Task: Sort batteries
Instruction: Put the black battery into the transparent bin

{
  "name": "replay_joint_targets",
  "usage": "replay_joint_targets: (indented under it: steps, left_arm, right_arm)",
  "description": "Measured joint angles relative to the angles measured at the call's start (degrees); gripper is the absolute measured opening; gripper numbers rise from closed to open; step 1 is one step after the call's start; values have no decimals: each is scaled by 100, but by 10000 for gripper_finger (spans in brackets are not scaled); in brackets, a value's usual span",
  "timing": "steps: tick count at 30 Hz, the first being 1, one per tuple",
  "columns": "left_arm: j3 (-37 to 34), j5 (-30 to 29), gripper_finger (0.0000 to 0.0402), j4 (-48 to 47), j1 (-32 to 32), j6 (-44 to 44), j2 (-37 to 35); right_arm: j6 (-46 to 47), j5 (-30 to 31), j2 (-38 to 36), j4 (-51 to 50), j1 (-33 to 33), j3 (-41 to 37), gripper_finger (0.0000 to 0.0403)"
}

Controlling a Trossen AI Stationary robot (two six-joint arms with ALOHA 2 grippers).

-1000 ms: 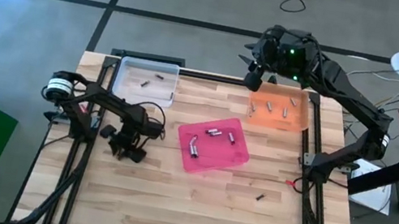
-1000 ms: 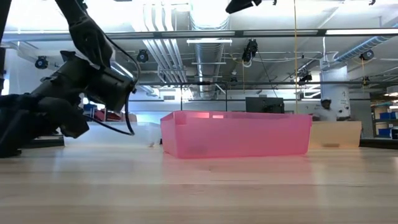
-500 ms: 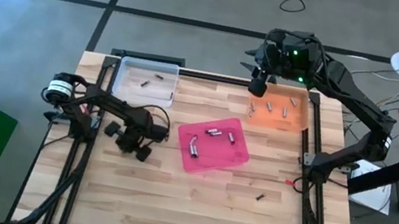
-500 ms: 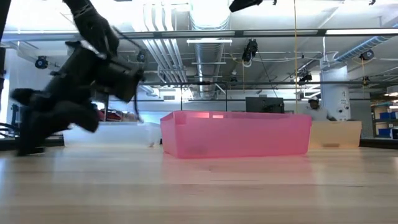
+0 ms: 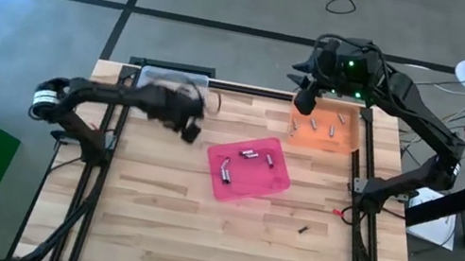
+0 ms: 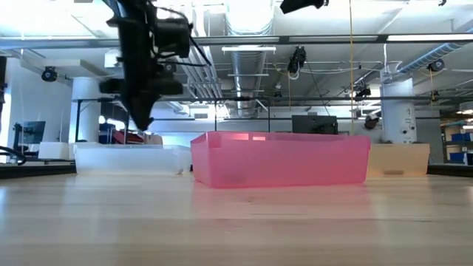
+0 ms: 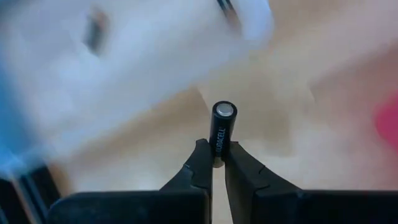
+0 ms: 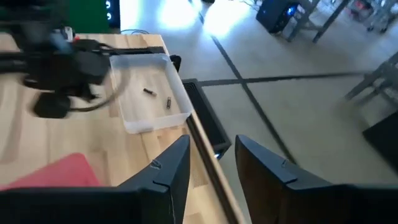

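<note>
Black battery (image 7: 222,132) pinched in left claw (image 7: 216,163) beside clear tray (image 5: 163,88).

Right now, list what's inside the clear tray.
Two small batteries lie apart inside the clear tray. From above, the left tool, gripping a battery, hides part of the tray floor.
</note>
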Motion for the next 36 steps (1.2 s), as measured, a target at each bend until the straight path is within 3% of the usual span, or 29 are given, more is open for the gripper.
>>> replay_joint_targets:
  steps: [7,13,22,29,36]
  left_arm:
    - [120,-133,1,964,1719,1995,-17]
    - [-124,-13,1,1231,2619,2501,-3]
    - [-1002,142,27,2531,2873,2517,367]
    - [-1195,176,68,3020,2891,2681,817]
    - [-1230,327,62,3221,2884,2611,1057]
  right_arm:
    - [995,4,294,-1004,21,-258,130]
    - [1268,9,204,-1233,427,-1113,158]
    - [2152,27,-107,-1070,925,-2276,194]
    - [3102,953,-175,-2003,1883,-3471,192]
    - [3699,546,-460,-2882,3018,-3863,201]
